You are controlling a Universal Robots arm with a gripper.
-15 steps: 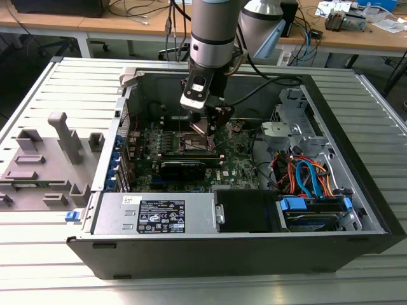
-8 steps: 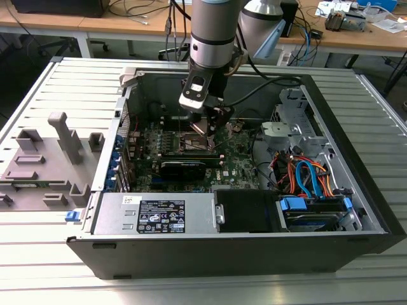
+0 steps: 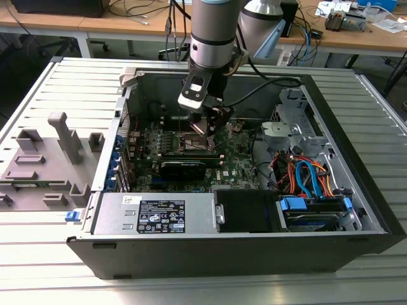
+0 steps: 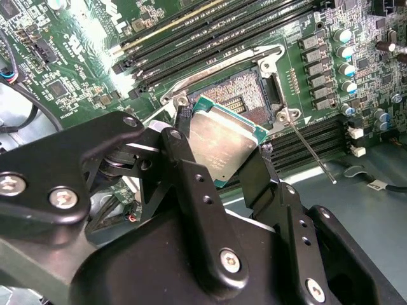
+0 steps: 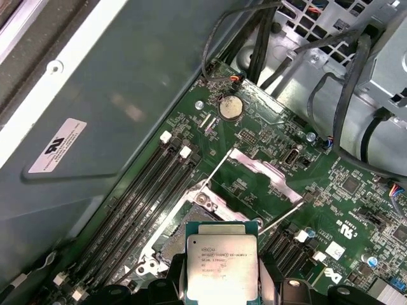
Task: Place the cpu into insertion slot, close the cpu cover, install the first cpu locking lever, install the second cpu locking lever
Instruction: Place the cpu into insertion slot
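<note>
My gripper (image 4: 219, 152) is shut on the cpu (image 4: 222, 141), a flat square chip with a silver-grey top, its black fingers (image 4: 191, 184) clamping two opposite edges. The cpu (image 5: 222, 265) hangs tilted just above the insertion slot (image 4: 247, 89), a little off to one side of it and apart from it. The cpu cover (image 5: 259, 175), a silvery frame plate, stands flipped open beside the slot. Two thin locking levers (image 5: 280, 219) are swung free. In the exterior view the gripper (image 3: 205, 124) reaches down into the open computer case over the motherboard (image 3: 232, 162).
Memory slots (image 5: 140, 197) run beside the socket and capacitors (image 4: 334, 63) stand on its other side. A black card (image 3: 184, 166), the power supply (image 3: 156, 213) and coloured drive cables (image 3: 305, 178) fill the case. A grey fixture (image 3: 44, 159) stands outside at the exterior view's left.
</note>
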